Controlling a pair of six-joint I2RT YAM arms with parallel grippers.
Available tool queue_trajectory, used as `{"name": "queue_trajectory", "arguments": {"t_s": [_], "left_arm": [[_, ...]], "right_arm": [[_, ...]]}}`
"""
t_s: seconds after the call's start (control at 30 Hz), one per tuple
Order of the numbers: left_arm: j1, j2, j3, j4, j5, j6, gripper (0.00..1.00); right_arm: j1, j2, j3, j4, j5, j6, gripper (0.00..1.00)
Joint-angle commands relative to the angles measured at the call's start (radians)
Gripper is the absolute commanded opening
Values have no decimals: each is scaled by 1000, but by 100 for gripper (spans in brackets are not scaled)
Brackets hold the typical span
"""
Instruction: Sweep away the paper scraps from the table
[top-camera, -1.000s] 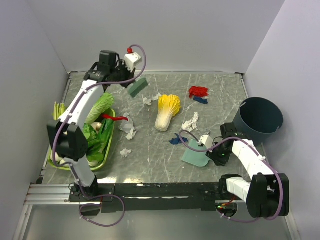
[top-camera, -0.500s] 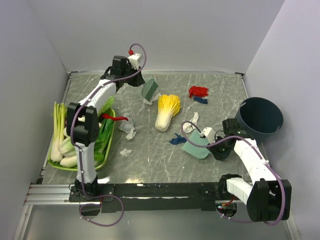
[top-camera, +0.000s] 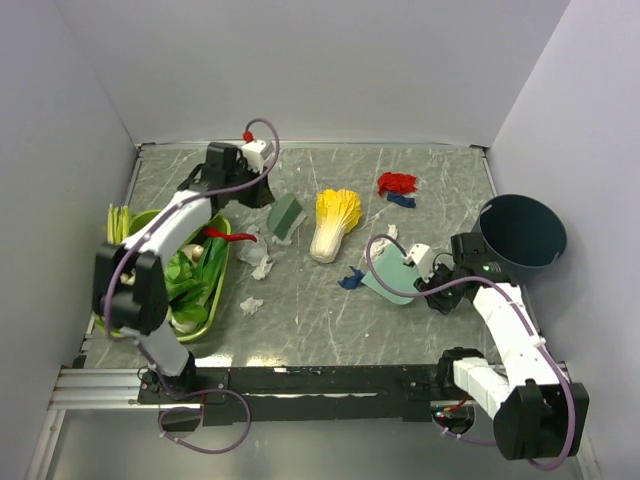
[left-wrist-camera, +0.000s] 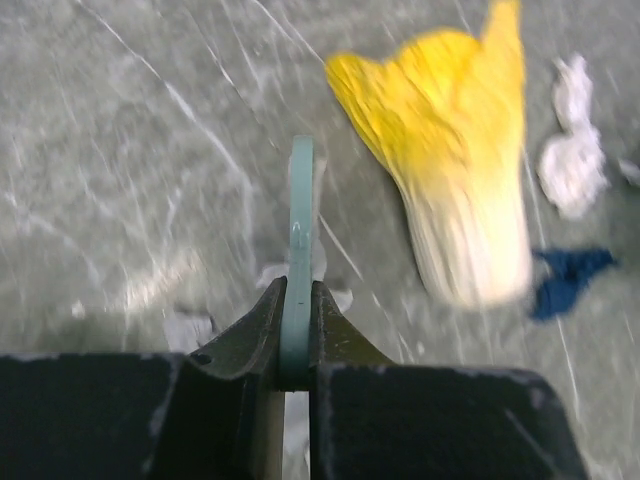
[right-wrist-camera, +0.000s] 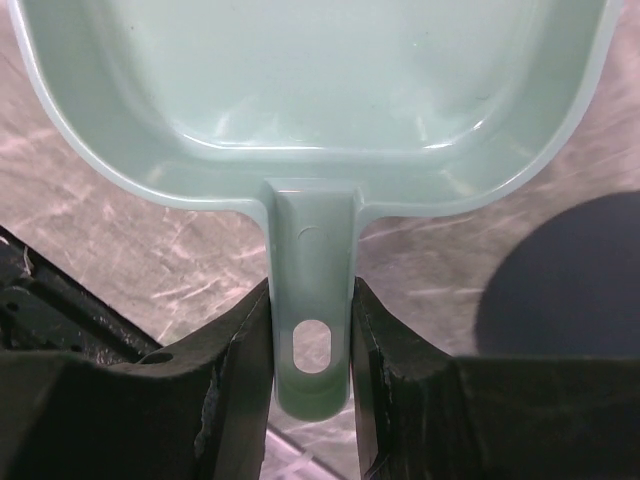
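Since half a second ago your left tool (left-wrist-camera: 297, 300) has drawn the brush (top-camera: 285, 214) back from the far edge, and it now sits between the tray (top-camera: 207, 322) and the cabbage (top-camera: 335, 222). The right tool (right-wrist-camera: 311, 300) has carried the dustpan (top-camera: 390, 275) further out over the counter (top-camera: 320, 320).

Your left tool is clamped tight on the brush's thin handle. Your right tool grips the dustpan by its handle, with the mouth facing away from it, probably so it can catch what the brush pushes over.

The paper scraps (top-camera: 262, 266) lie loose on the counter. White ones are near the tray and beside the brush, a blue one is just beside the dustpan, and red and blue ones are at the far side.

The dustpan is empty. The bin (top-camera: 522, 235) on the right shows nothing inside. The tray holds leafy greens, and a chili (top-camera: 228, 236) rests on its rim.
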Motion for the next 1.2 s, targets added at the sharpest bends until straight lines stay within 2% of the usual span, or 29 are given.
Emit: {"name": "queue_trajectory", "arguments": {"t_s": [0.0,0.17,0.2,0.37,0.57,0.8,1.0,1.17], "left_arm": [[-2,-209,-107,-44,75,65,1],[-2,-320,-73,-83,77,160,1],[-5,-315,-53,-131,66,220,1],[-6,-205,115,-282,-125,291,1],[-18,-113,125,-253,-274,369,1],[-41,-24,166,-385,-359,381,1],[-85,-50,130,-493,-239,377,1],[-150,-74,111,-549,-48,316,1]], "right_arm": [[9,-40,64,-20,-77,-40,0],[105,57,90,-112,-69,-34,0],[110,74,92,-126,-78,-25,0],[135,115,104,-54,-95,94,0],[135,155,152,-68,-98,111,0],[135,137,164,-75,-63,113,0],[182,119,161,-151,-17,-7,0],[204,126,167,-155,-40,1,0]]}}
